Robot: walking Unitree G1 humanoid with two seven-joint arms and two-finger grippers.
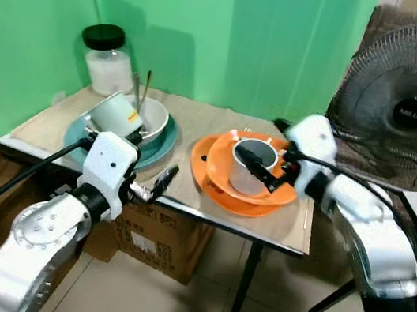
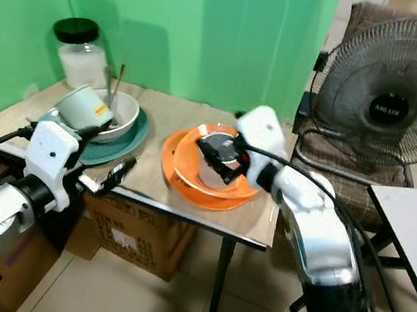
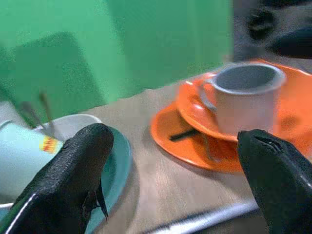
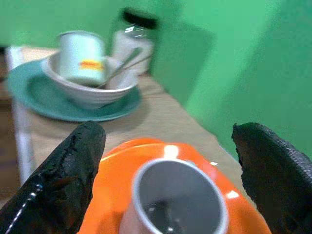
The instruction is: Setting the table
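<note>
Right gripper (image 1: 259,167) over the mug (image 1: 252,166), fingers spread wide, nothing held.

The mug stands upright in an orange bowl (image 1: 286,195) on an orange plate (image 1: 201,160), near the table's (image 1: 197,126) front edge. Both right fingers are clear of the mug, above and to either side of it. Left gripper (image 1: 157,183) hangs wide and empty just off the front edge, near the teal plate (image 1: 76,134) carrying a white bowl (image 1: 157,119) with a tilted cup (image 1: 115,114) and utensils. Risk: an off-centre closure on the rim could tip the mug or drag the orange stack toward the edge, since the bowl sits loose on its plate. A jar (image 1: 106,59) stands at the back, well clear.
</note>
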